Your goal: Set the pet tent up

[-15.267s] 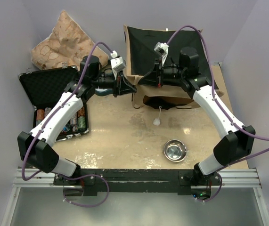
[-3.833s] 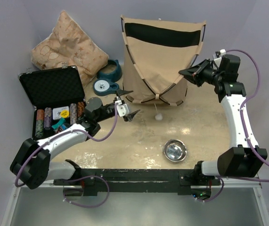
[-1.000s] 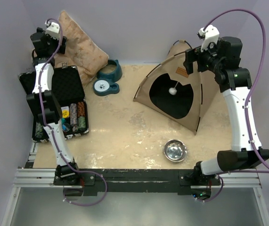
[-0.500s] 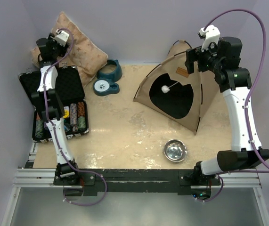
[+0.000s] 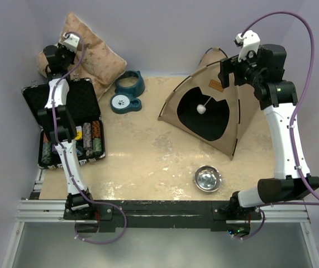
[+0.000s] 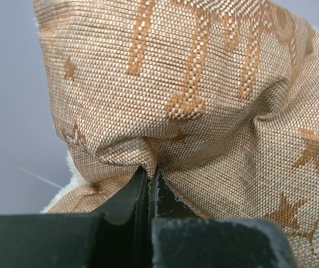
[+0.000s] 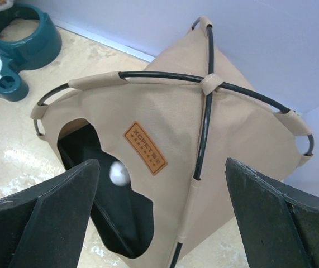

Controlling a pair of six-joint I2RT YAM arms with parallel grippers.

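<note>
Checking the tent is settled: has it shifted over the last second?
No. The tent sits just where it was beyond the metal bowl; only its white ball has swung slightly.

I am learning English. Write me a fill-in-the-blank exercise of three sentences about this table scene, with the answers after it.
1. The left fingers are shut on the ____.
2. The right fingers hover ____ above the tent.
3. The pom-pom in the tent's entrance is ____ in colour.

Missing words: pillow; open; white.
</note>
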